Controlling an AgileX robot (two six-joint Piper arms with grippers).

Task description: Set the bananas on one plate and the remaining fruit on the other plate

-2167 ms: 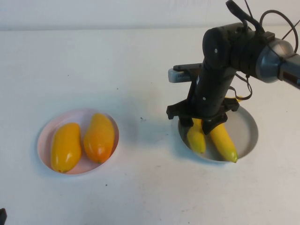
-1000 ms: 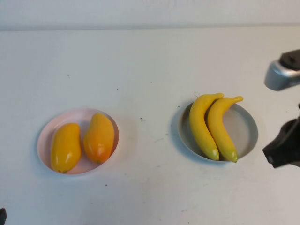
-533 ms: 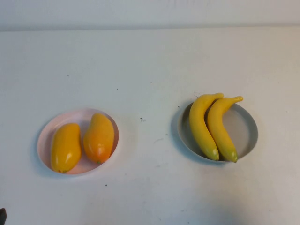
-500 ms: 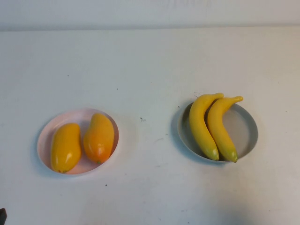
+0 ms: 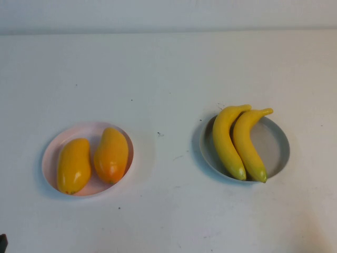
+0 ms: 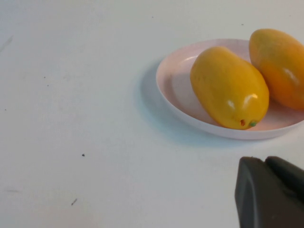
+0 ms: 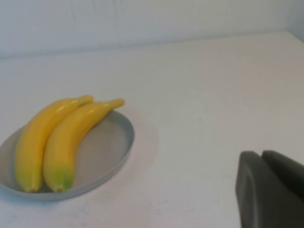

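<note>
The grey-blue plate (image 5: 276, 145) sits on the white table (image 5: 168, 68), and it is the thing to measure from. The two bananas (image 5: 238, 142) lie in it side by side, touching, with their thin stems poking over the far rim and their greenish tips at the near rim. Well away to the left of the grey-blue plate is the pink plate (image 5: 52, 150), and the two fat orange-yellow fruits (image 5: 93, 157) lie in it close together. So it looks like the sorting is done. The bananas look shiny and smooth, so I think they could slip; they seem stiff and light, and the best spot to pinch one would be across its thick middle, not the thin stem. The fat fruits look round and slick too, so they might roll, and a grab across the narrow way near the middle seems safest. The left gripper (image 6: 270, 192) hangs low just beside the pink plate, far from the grey-blue one, and only a dark piece of it shows, but it is shut and holds nothing. The right gripper (image 7: 270, 190) hangs near the grey-blue plate, off to the side away from the pink one, and it is shut and holds nothing too.
</note>
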